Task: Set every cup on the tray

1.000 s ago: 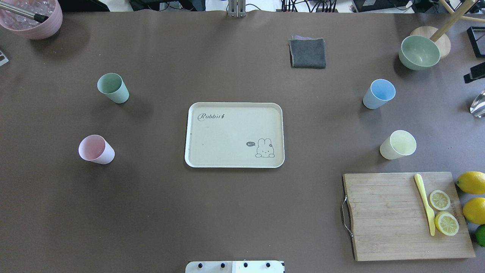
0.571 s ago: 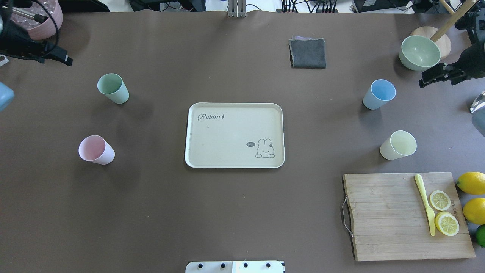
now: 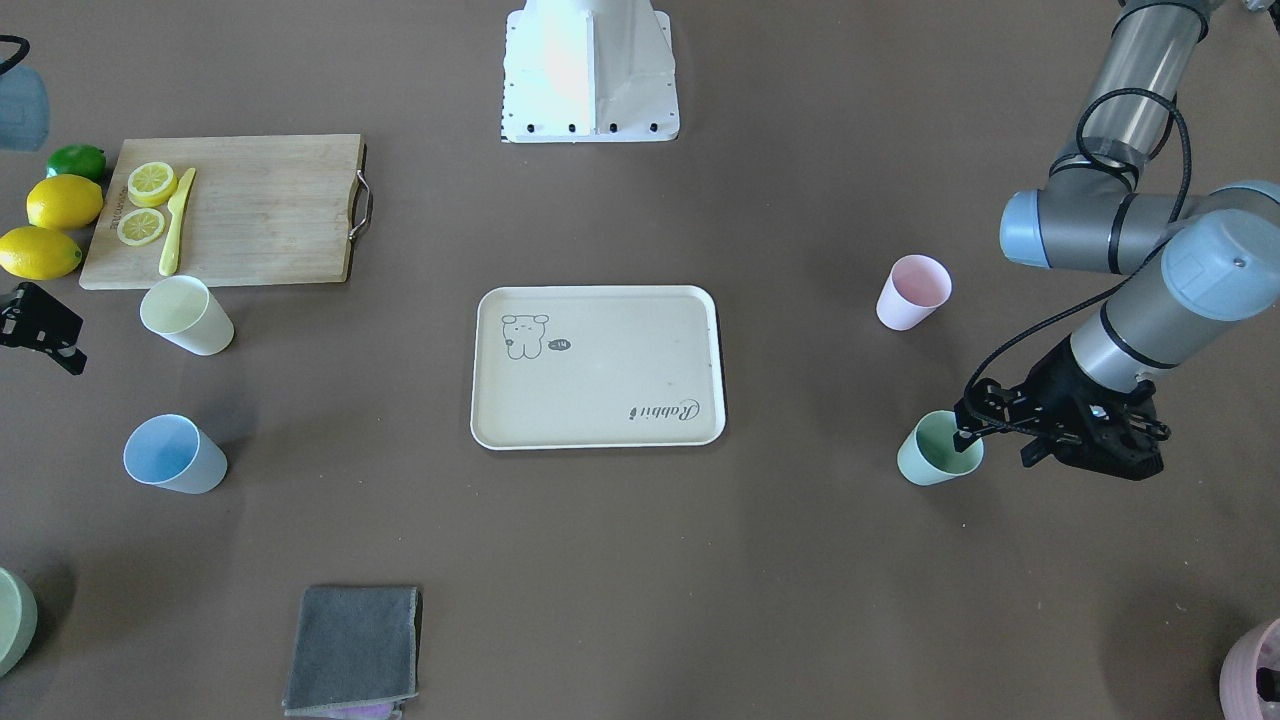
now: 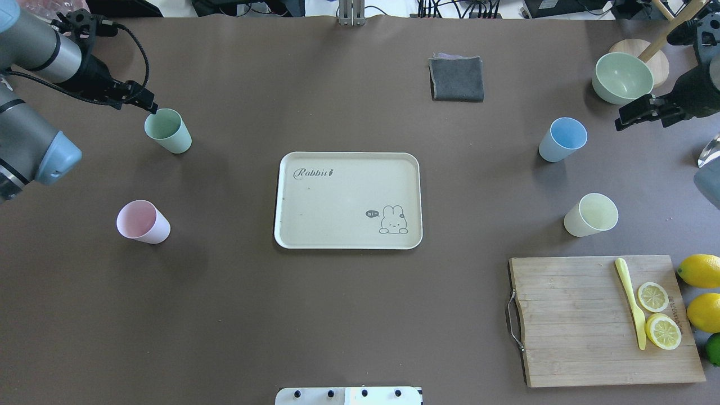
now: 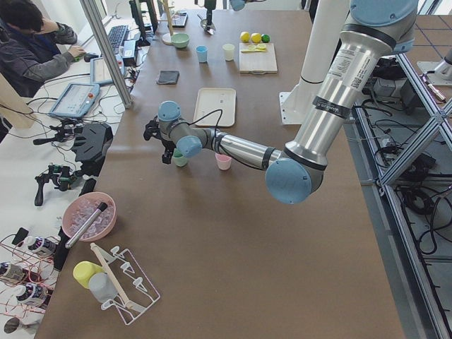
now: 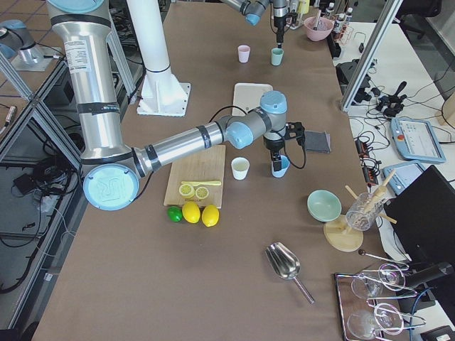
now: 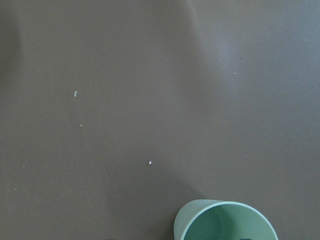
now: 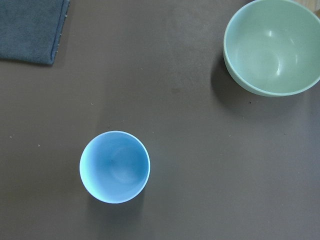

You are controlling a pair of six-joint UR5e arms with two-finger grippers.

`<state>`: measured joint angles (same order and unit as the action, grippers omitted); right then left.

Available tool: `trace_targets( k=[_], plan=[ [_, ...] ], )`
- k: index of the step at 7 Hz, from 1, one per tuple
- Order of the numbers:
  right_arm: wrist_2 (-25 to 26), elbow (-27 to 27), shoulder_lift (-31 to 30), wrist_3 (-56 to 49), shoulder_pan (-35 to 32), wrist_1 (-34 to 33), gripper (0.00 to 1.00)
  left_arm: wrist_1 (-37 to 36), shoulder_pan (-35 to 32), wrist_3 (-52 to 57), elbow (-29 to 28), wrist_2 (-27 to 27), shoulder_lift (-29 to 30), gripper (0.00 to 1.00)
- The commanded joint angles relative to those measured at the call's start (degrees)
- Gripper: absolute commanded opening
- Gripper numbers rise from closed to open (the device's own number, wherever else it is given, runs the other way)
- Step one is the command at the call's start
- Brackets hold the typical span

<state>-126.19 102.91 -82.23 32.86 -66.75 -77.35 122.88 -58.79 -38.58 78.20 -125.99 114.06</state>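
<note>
The cream tray [image 4: 337, 214] lies bare at the table's middle and also shows in the front view [image 3: 600, 380]. The mint green cup [image 4: 169, 132] and the pink cup [image 4: 143, 222] stand upright to its left. The light blue cup [image 4: 562, 139] and the pale yellow cup [image 4: 590, 215] stand upright to its right. My left gripper [image 4: 147, 104] is open and hangs just above the mint cup's [image 3: 935, 455] outer rim. That cup sits at the bottom edge of the left wrist view [image 7: 225, 222]. My right gripper [image 4: 624, 119] is open and hovers right of the blue cup [image 8: 115, 166].
A sage bowl [image 4: 621, 77] stands behind the right gripper. A grey cloth [image 4: 457, 79] lies at the far middle. A wooden cutting board [image 4: 574, 320] holds a knife and lemon slices, with lemons beside it. A pink ribbed pot [image 3: 1255, 670] stands at the far left corner.
Both arms have come into view from the sides. My left gripper moved right to the mint cup. My right gripper shifted slightly left towards the blue cup. Cups and tray have not moved.
</note>
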Motion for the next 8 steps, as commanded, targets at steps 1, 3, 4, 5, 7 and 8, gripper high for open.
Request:
trace_targets(
  k=[1,3,4,5,7,8],
  plan=[
    [0.07,-0.08,-0.04,0.01,0.04,0.09,1.0,0.43,2.18,-0.09,-0.33,0.31,-0.25,0.6],
    [0.15,-0.43,-0.04,-0.08,0.13,0.18,1.0,0.43,3.24,-0.09,-0.68,2.14,-0.42,0.0],
    [0.07,-0.34,-0.13,-0.08,0.13,0.18,1.0,0.43,3.16,0.0,-0.6,2.33,-0.42,0.0],
    [0.15,-0.34,-0.3,0.01,0.13,0.18,1.0,0.17,3.07,-0.78,0.01,2.42,0.1,0.0],
    [0.07,-0.43,-0.39,-0.08,0.13,0.18,1.0,-0.53,3.16,-6.91,2.03,2.24,2.29,0.0],
    [0.07,-0.43,-0.57,-0.08,0.04,0.18,1.0,-3.06,3.33,-11.21,3.26,2.15,4.65,0.0]
  ],
)
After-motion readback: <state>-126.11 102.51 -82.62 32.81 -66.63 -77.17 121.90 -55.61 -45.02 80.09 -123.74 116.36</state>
